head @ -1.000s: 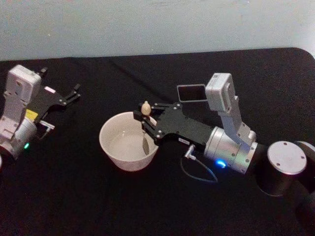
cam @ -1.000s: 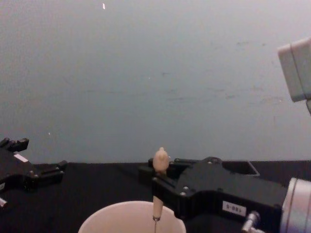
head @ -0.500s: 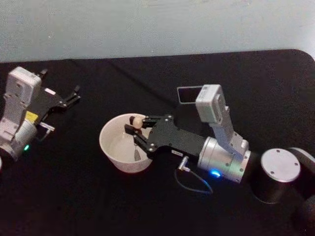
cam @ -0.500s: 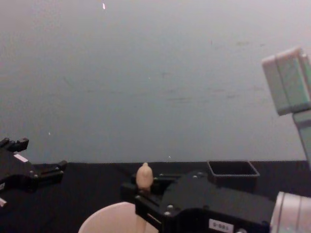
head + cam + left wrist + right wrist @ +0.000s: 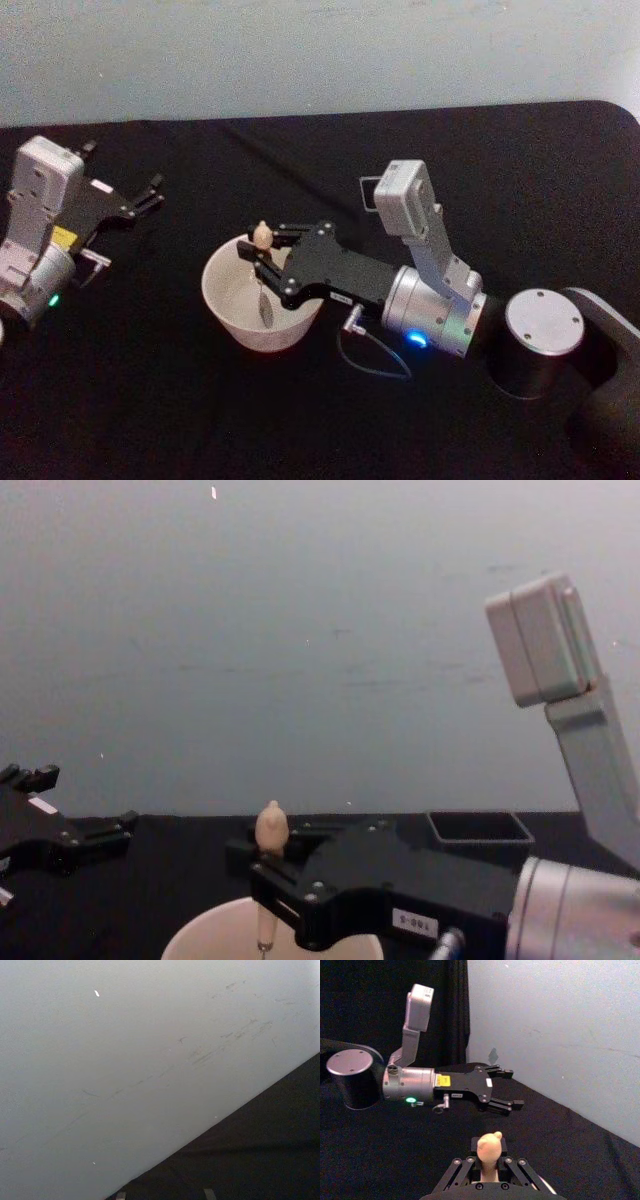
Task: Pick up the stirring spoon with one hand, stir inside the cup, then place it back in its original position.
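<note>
My right pincer (image 5: 265, 257) is clenched on the stirring spoon (image 5: 262, 236). It grips the pale wooden handle just under the rounded knob, which pokes up above my fingers. The spoon hangs close to upright over the cup (image 5: 214, 272). Its thin metal shaft runs down inside the cream rim, near the middle of the cup, and the small bowl is low inside. I cannot tell whether the bowl touches the bottom. The cup sits near the middle of the black table (image 5: 150, 400). The dark square holder (image 5: 480, 838) stands to the right of the cup and farther back, partly behind my right arm. My left pincer (image 5: 157, 192) is parked at the far left with its fingers spread and nothing in them.

I judge the spoon to be light and stiff, so it needs only a modest squeeze. The wood is the right place to hold it. It is thicker and less slick than the metal shaft, and the knob acts as a stop if the handle slides down. Held this high, the long shaft gives the tip plenty of leverage, and a knock against the wall could twist the spoon in my grip. The cup looks light enough to be nudged across the cloth, so I think small circles kept off the rim are wise.
</note>
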Robot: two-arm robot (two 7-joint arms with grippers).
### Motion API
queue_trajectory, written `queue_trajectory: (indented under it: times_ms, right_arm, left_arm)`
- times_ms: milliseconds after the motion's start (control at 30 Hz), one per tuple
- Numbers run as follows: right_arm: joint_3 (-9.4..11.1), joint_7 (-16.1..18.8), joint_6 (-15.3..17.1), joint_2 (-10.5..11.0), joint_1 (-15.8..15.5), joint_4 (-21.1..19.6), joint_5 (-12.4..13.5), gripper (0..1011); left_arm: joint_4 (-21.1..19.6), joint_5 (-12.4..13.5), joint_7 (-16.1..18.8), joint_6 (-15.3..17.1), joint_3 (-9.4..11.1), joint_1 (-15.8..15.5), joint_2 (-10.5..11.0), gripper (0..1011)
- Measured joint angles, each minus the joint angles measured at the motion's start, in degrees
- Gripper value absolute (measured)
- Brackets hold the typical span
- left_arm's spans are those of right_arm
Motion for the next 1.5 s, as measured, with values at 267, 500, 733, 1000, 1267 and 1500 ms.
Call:
queue_trajectory:
  times_ms: [267,500,733,1000,1267,1500]
  right_arm:
    - [0.5,-1.2,-0.2,-0.9,0.9,1.8,-0.6,169]
    - [1.3,-1.6,-0.2,-0.9,0.8,2.0,-0.6,169]
    - [2.1,-1.9,-0.1,-0.3,0.3,1.4,-0.6,170]
    - [3.0,-1.6,0.2,1.0,-1.0,-0.3,-0.1,170]
    - [3.0,-1.0,0.4,1.9,-2.1,-1.9,0.5,169]
    - [2.1,-0.6,0.6,1.9,-2.3,-2.2,0.5,169]
  left_arm:
    - [0.0,0.0,0.0,0.0,0.0,0.0,0.0,1001]
    - [0.0,0.0,0.0,0.0,0.0,0.0,0.0,1001]
    - [0.0,0.0,0.0,0.0,0.0,0.0,0.0,1001]
    - [0.0,0.0,0.0,0.0,0.0,0.0,0.0,1001]
    - [0.0,0.0,0.0,0.0,0.0,0.0,0.0,1001]
    - [0.0,0.0,0.0,0.0,0.0,0.0,0.0,1001]
